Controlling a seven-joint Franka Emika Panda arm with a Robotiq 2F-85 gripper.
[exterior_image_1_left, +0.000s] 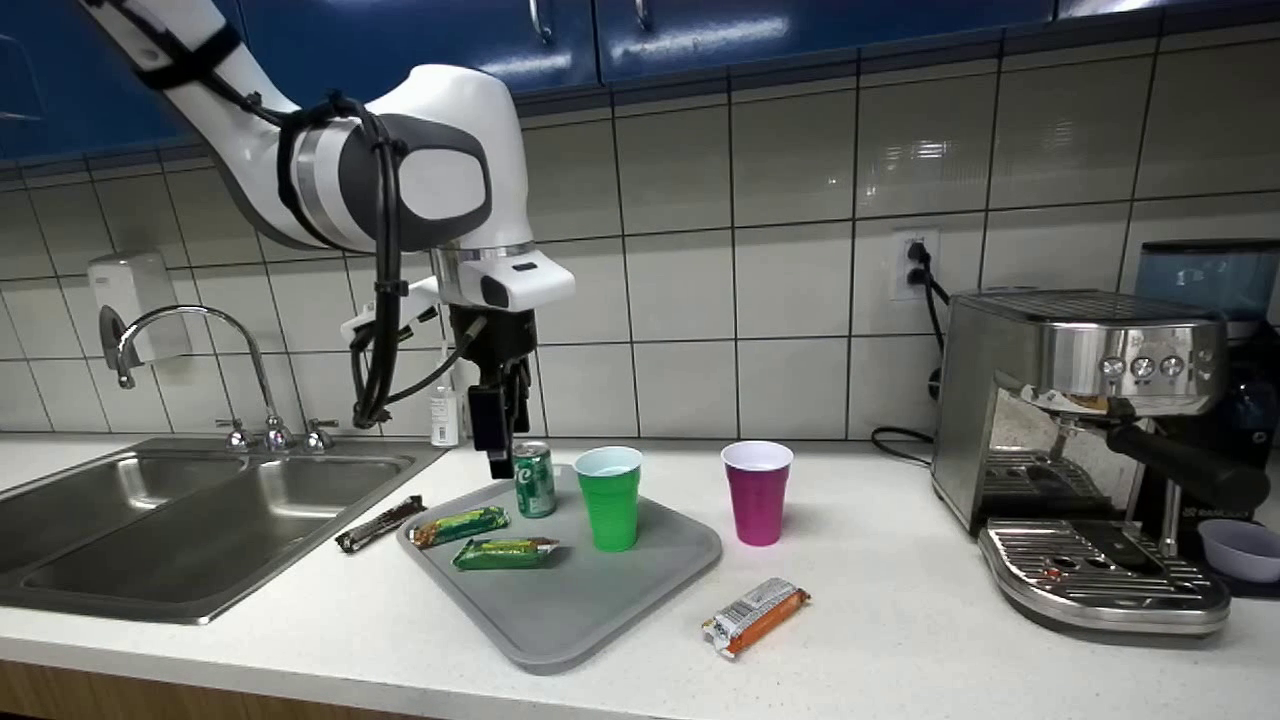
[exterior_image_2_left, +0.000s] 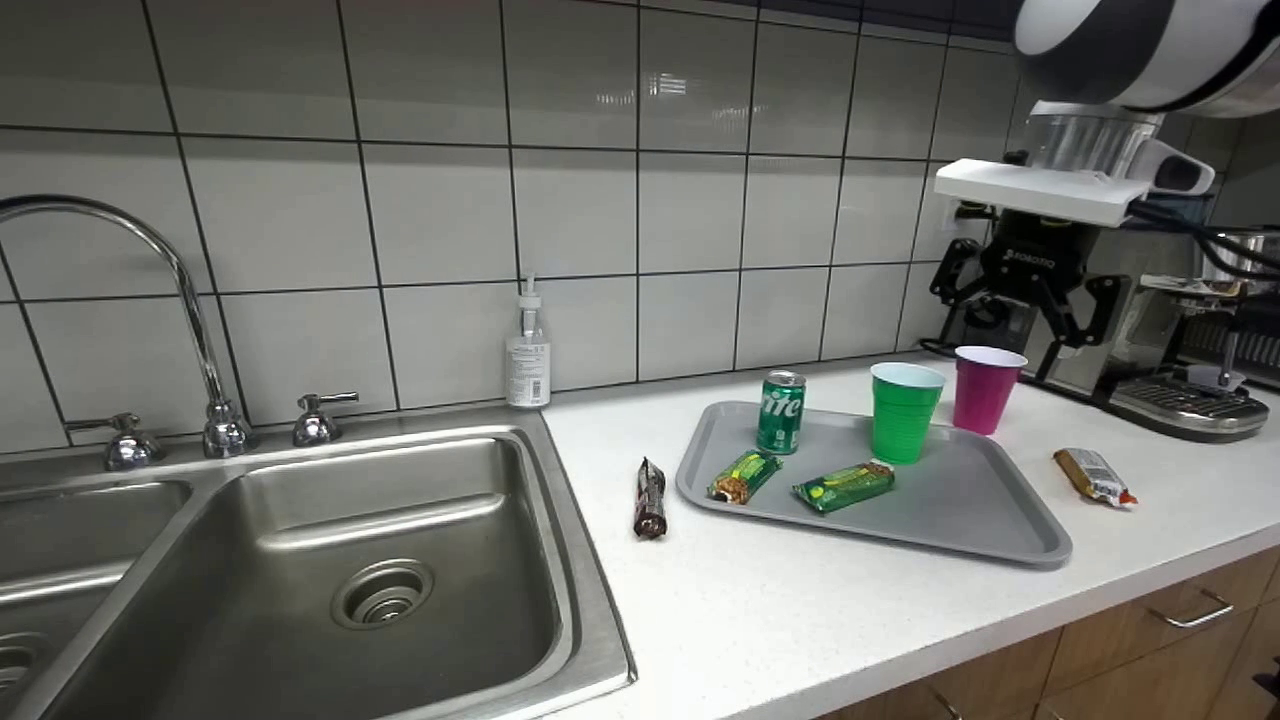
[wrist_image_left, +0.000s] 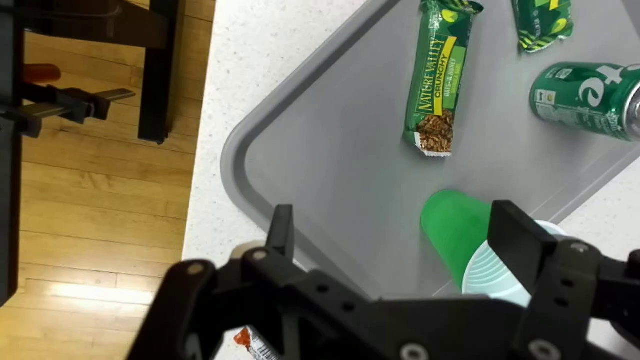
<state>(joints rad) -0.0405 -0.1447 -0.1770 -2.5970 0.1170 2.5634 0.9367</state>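
black gripper (wrist_image_left: 393, 222), jaws wide, abv tray (wrist_image_left: 340, 125) w/ green cup (wrist_image_left: 452, 232)

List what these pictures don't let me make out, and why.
Inside of the green cup: wrist view, partly covered by the gripper.
Orange-wrapped bar: wrist view, mostly behind the gripper.
Green-wrapped bar nearest the soda can: wrist view, cut off by the top edge.
Print on the dark bar: both exterior views, too small.

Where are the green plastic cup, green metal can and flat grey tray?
Green plastic cup (exterior_image_1_left: 611, 508): in an exterior view, on its outer wall.
Green metal can (exterior_image_2_left: 780, 414): in an exterior view, on its printed side.
Flat grey tray (wrist_image_left: 345, 150): in the wrist view, on bare surface.
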